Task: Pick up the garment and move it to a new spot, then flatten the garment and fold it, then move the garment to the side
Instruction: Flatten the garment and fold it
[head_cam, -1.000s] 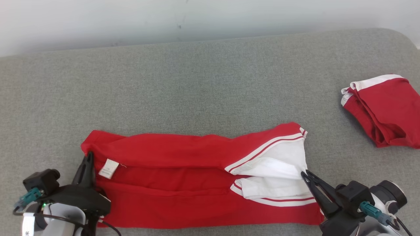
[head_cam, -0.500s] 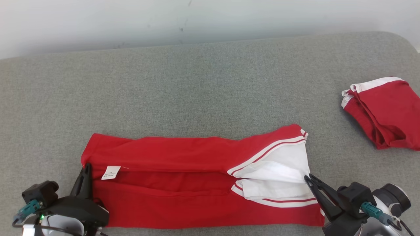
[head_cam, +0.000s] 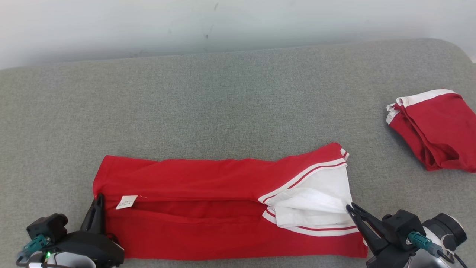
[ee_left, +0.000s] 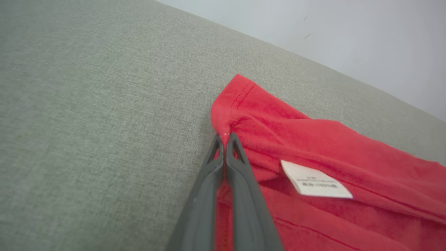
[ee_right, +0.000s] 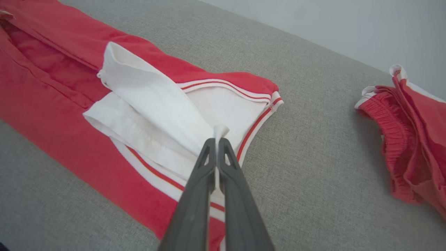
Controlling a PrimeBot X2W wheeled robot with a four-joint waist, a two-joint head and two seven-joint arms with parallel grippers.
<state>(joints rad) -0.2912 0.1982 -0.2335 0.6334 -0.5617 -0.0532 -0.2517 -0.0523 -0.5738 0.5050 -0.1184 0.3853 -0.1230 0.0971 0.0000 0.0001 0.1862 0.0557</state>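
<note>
Garment [head_cam: 208,182] lay stretched on grey cushion [head_cam: 238,104]; left gripper [head_cam: 99,198] nipped its nine o'clock edge; right gripper [head_cam: 349,206] clamped its three o'clock hem

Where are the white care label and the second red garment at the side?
small white fabric care label [ee_left: 315,180], left wrist view, its printed middle.
folded red-and-white garment [head_cam: 442,128], head view, its red top panel.

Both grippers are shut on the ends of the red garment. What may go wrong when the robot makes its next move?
1. The right gripper pinches only a thin edge of the white fabric of the red garment; a pull may slip it free.
2. The left gripper grips the very edge beside the label; layers could separate.
3. The white fabric lies bunched, so creases may get folded in.
</note>
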